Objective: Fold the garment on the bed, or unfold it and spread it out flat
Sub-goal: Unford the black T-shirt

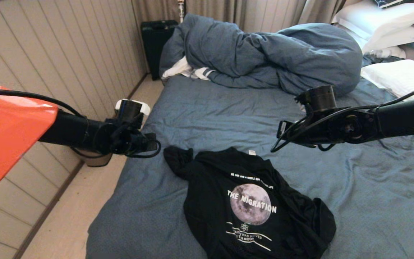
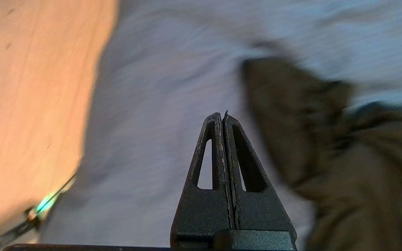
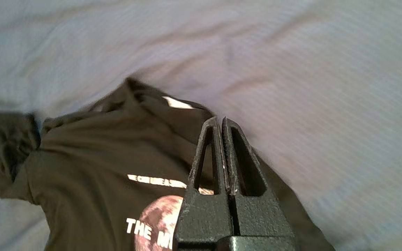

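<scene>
A wrinkled blue-grey bed fills the room beside a panelled wall. The garment, a black T-shirt, lies print-up near its front edge, sleeves bunched. It looks light, limp and prone to sliding, so the shoulder seams seem the best holds. Left gripper and right gripper hover above it, both closed and empty.

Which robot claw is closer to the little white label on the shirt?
The right claw, I think. It hangs shut just beside the label, above the shirt. The left claw, also shut, is out past the bunched sleeve, over bare sheet.
</scene>
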